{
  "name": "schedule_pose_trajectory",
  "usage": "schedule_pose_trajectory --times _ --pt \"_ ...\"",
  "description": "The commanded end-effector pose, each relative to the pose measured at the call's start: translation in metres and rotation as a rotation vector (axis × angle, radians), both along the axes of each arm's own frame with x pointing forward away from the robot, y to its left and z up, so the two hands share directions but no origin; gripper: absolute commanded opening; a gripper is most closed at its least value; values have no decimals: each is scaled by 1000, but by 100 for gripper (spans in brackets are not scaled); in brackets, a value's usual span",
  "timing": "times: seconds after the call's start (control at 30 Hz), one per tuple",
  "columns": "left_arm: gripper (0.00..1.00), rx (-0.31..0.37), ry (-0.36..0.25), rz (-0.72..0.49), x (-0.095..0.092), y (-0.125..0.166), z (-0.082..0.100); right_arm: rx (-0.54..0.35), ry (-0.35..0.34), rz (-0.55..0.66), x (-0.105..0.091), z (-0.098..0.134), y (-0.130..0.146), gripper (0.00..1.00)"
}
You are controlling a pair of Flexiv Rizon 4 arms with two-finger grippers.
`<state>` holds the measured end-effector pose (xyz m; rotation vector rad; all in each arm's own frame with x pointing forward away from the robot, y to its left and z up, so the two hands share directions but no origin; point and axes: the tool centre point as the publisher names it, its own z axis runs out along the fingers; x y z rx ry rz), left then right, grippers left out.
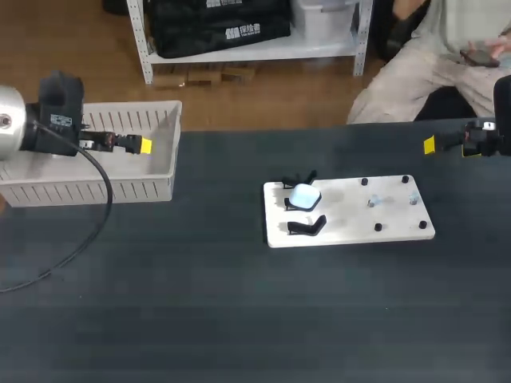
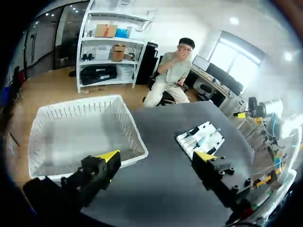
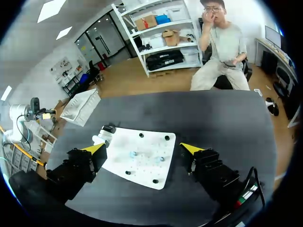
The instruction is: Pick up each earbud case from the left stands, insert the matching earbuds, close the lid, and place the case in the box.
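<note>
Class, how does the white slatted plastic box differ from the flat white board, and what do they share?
The white slatted plastic box has raised walls; the flat white board has none. The box sits at the dark table's far left; the board lies right of middle. The board carries black stands and a pale earbud case; the box shows neither. Both are white and rectangular.
</note>
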<state>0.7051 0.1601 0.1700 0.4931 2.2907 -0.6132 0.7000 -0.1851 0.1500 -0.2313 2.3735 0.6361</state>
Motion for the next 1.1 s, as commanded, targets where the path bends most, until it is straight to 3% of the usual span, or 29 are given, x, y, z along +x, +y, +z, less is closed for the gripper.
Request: schedule_pose_trajectory --times 0.03,0.2,0.33,0.53,0.73,0.93,1.1 --pt "100 -59 -49 -180 5 -3 2 0 0 0 0 0 0 100" --pt "100 -1 -125 -341 6 -18 5 0 0 0 0 0 0 100" --pt "100 47 -219 -500 3 -33 6 0 0 0 0 0 0 100" --pt "100 76 -303 -690 -3 -53 6 0 0 0 0 0 0 100" --pt "100 76 -333 -844 -8 -79 -6 0 0 0 0 0 0 100" --pt "100 53 -366 -908 -11 -103 -17 0 0 0 0 0 0 100" --pt "100 49 -344 -964 -17 -127 -30 0 0 0 0 0 0 100"
